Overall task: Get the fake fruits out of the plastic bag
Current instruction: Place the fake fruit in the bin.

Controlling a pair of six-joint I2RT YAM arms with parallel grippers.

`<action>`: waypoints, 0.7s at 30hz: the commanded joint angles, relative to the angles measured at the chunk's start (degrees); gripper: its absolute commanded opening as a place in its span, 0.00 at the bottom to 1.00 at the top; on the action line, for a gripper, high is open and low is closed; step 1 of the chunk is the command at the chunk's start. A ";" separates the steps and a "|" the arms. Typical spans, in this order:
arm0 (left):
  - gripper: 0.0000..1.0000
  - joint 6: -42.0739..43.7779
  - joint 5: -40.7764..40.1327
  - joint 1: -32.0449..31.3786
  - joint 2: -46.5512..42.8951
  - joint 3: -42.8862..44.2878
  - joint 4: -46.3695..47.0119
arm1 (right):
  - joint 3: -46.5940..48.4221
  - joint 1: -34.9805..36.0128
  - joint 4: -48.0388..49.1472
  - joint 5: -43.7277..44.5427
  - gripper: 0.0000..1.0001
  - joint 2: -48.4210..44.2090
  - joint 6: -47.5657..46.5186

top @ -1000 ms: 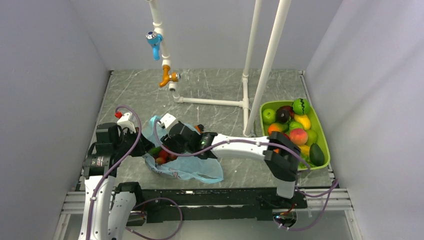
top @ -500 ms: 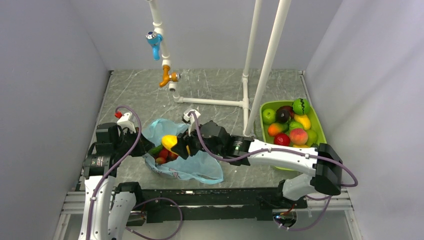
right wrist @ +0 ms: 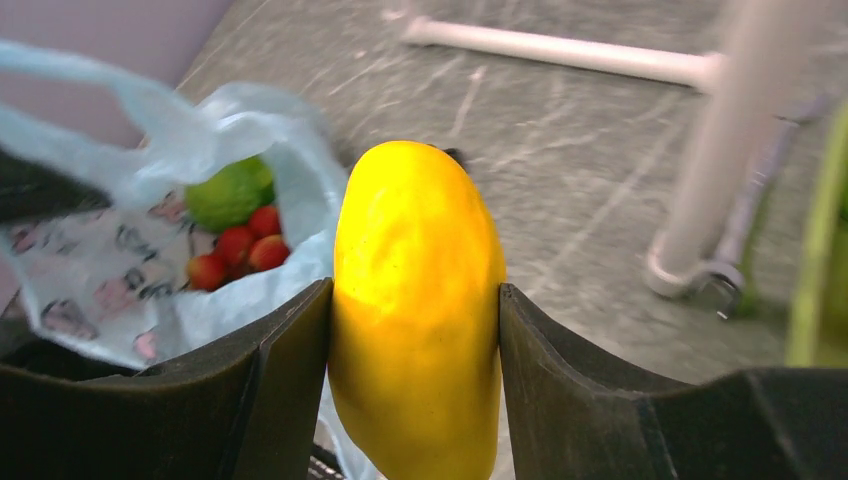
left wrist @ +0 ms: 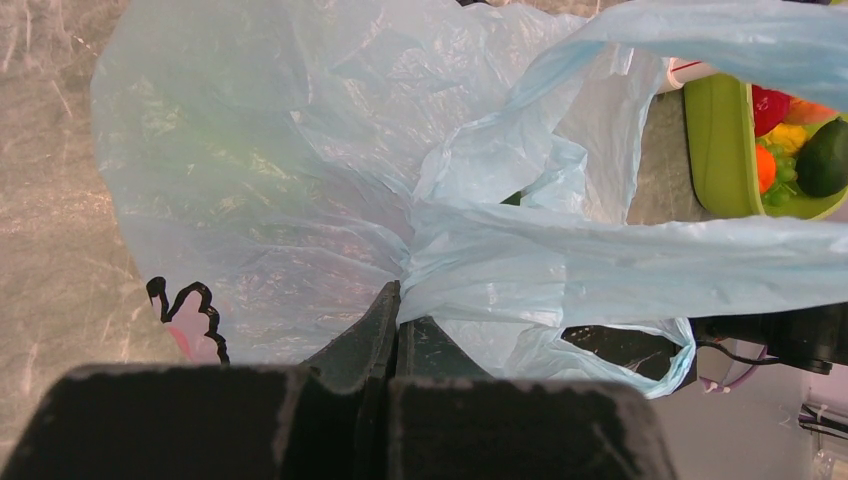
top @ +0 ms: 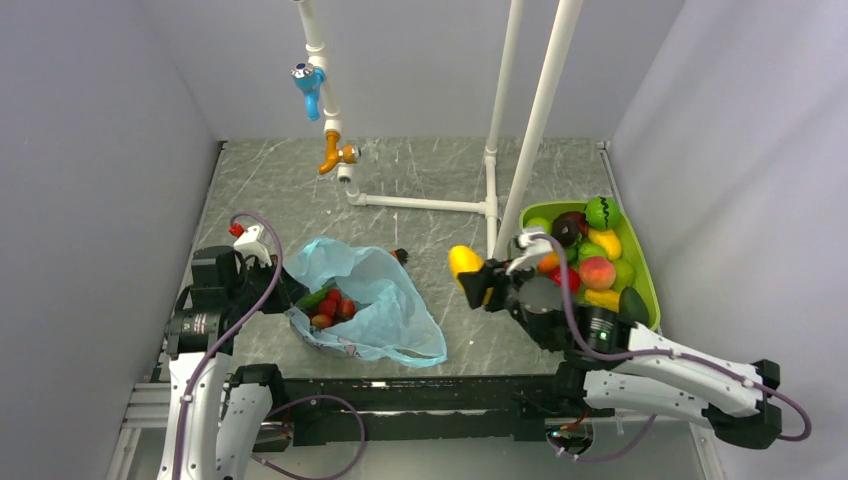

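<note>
The light-blue plastic bag (top: 380, 310) lies on the table at left centre, its mouth open; it also fills the left wrist view (left wrist: 300, 170). Inside it are red fruits (top: 333, 307) and a green fruit (right wrist: 230, 192). My left gripper (left wrist: 397, 305) is shut on the bag's left edge and holds it. My right gripper (top: 478, 277) is shut on a yellow mango-like fruit (top: 463, 262), held in the air between the bag and the green tray; it also shows in the right wrist view (right wrist: 415, 310).
A green tray (top: 645, 265) full of fake fruits stands at the right. White pipe posts (top: 535, 130) rise just left of the tray. A small dark object (top: 401, 254) lies on the table behind the bag.
My right gripper has pulled out of the bag with the yellow fruit and carried it right toward the tray. The left gripper has kept hold of the bag.
</note>
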 commanded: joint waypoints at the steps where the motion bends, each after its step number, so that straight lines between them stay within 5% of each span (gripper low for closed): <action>1: 0.00 0.76 0.78 0.35 0.35 0.20 1.01 | -3.39 -0.24 -12.55 14.70 0.00 -7.41 9.70; 10: 0.00 0.76 0.78 0.36 0.52 0.20 1.12 | 0.22 -1.27 -41.19 32.75 0.00 -9.30 38.08; 15: 0.00 0.72 0.91 0.34 0.83 0.20 1.19 | 1.58 -9.14 -31.43 30.02 0.00 -2.02 22.95; 21: 0.00 0.87 0.99 0.34 0.66 0.20 1.08 | 1.92 -31.55 -15.87 12.15 0.00 8.30 4.39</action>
